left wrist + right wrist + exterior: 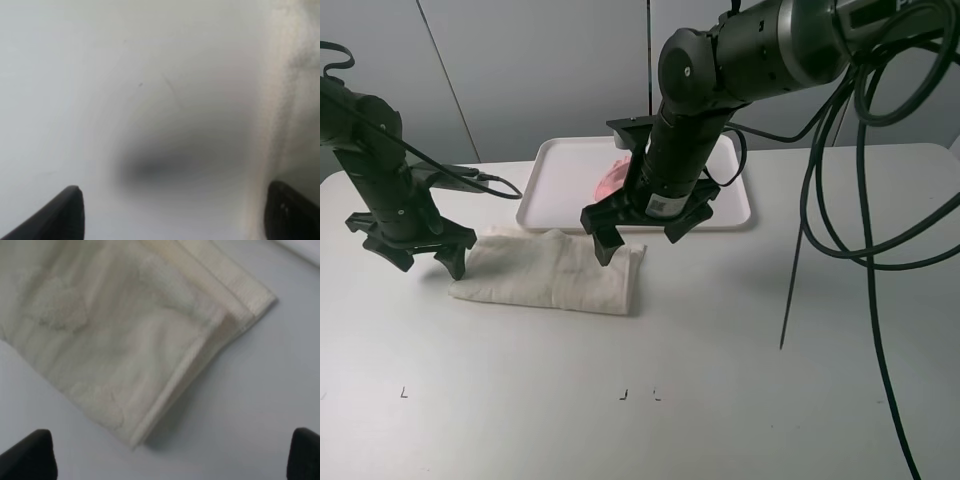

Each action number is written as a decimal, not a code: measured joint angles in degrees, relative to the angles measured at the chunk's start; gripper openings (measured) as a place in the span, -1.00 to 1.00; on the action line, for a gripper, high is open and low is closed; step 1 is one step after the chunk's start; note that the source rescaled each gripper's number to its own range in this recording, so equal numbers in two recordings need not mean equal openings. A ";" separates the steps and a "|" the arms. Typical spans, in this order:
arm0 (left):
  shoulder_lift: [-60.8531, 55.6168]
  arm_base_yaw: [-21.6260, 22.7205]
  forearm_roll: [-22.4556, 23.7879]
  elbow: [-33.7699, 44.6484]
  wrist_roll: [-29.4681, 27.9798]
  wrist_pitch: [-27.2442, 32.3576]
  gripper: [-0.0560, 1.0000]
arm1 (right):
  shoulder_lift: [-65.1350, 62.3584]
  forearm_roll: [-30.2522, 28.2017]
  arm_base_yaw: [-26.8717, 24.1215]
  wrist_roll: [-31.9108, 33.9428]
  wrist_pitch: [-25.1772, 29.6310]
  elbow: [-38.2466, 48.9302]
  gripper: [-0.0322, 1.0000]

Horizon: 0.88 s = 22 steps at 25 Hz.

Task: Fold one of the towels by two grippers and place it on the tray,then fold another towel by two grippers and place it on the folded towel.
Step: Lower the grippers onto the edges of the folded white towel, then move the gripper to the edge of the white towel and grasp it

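**A:** Where does the cream towel (555, 272) lie?

**B:** Flat on the worktop (720, 390), left of the middle and just on the near side of the tray (555, 180). It looks folded already, since doubled hems show at its right end. Its long axis runs left to right, along the tray's near edge.

**A:** And the pincers?

**B:** There is one at each end of that axis. The left pincer (428, 262) is low at the towel's left end with its jaws spread and nothing between them. Most of the cloth lies toward the middle from it. The right pincer (640, 240) is above the right end, also spread wide and empty. The folded corner lies under it.

**A:** Which arm is nearer the tray?

**B:** The right one. Its pincer hangs just before the tray's near rim. I'd judge the coming move needs each pincer to drop onto its own end, then both to carry the towel toward the far edge.

**A:** What about the pink towel (611, 178)?

**B:** It is on the tray, mostly hidden behind the right arm (685, 140). I cannot tell how it is folded.

**A:** Count?

**B:** Two towels, one tray, two pincers.
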 joint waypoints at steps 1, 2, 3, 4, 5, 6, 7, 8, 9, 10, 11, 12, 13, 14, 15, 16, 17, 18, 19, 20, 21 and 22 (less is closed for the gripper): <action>0.28 0.00 0.00 0.00 -0.10 0.00 0.87 | 0.00 0.00 0.00 0.00 0.00 0.00 1.00; 0.69 0.00 0.00 0.00 -0.24 -0.12 0.87 | 0.00 0.00 0.00 0.00 0.00 0.00 1.00; 1.00 0.00 0.00 0.00 -0.55 -0.12 0.87 | 0.00 0.00 0.00 0.00 0.00 0.00 1.00; 1.21 0.00 0.00 -0.12 -0.69 -0.12 0.87 | 0.00 0.00 0.00 -0.21 0.00 0.00 1.00; 1.20 0.00 0.00 -0.12 -0.92 -0.12 0.87 | 0.00 0.00 0.00 -0.34 0.00 0.00 1.00; 1.20 0.00 0.00 -0.12 -0.96 -0.12 0.87 | 0.00 0.00 0.00 -0.62 0.00 0.00 1.00; 1.20 0.00 0.00 -0.12 -1.07 -0.12 0.87 | 0.00 -0.10 0.00 -0.71 0.00 0.00 1.00; 1.20 0.00 0.00 -0.12 -1.06 -0.12 0.87 | 0.00 -0.19 0.00 -0.71 0.00 0.00 1.00; 1.20 0.00 0.00 -0.12 -1.06 -0.12 0.87 | 0.00 -0.31 0.00 -0.84 0.00 0.00 1.00; 1.32 0.00 0.00 -0.22 -1.06 -0.12 0.87 | 0.00 -0.40 0.00 -0.84 0.00 0.00 1.00; 1.45 0.00 0.00 -0.22 -1.06 -0.12 0.87 | 0.00 -0.54 0.00 -0.95 0.00 0.00 1.00; 1.54 0.00 0.00 -0.33 -1.06 -0.12 0.87 | 0.00 -0.54 0.00 -0.95 0.00 0.00 1.00; 1.80 0.00 0.00 -0.42 -1.10 0.10 0.87 | 0.00 -0.54 0.00 -0.95 0.00 0.00 1.00; 2.01 0.00 0.00 -0.55 -1.10 0.35 0.87 | 0.00 -0.54 0.00 -1.05 0.00 0.00 1.00; 2.12 0.00 -0.11 -0.68 -1.20 0.64 0.87 | 0.00 -0.54 0.00 -1.02 0.00 0.00 1.00; 2.20 0.00 -0.11 -0.81 -1.20 0.89 0.87 | 0.00 -0.54 0.00 -1.02 0.00 0.00 1.00; 2.36 0.00 -0.11 -0.87 -1.33 1.11 0.87 | 0.00 -0.54 0.00 -1.02 0.00 0.00 1.00; 2.47 0.00 -0.20 -1.11 -1.48 1.36 0.87 | 0.00 -0.54 0.00 -1.02 0.00 0.00 1.00; 2.47 0.00 -0.20 -1.10 -1.63 1.59 0.87 | 0.00 -0.71 0.00 -1.26 0.22 -0.21 1.00; 2.55 0.00 -0.34 -1.10 -1.74 1.59 0.87 | 0.00 -1.10 0.00 -1.29 0.53 -0.64 1.00; 2.55 0.00 -0.33 -1.10 -2.05 1.72 0.87 | 0.00 -1.41 0.00 -1.29 0.96 -1.10 1.00; 2.55 0.00 -0.36 -1.10 -2.19 1.72 0.87 | 0.00 -1.45 0.00 -1.41 1.44 -1.79 1.00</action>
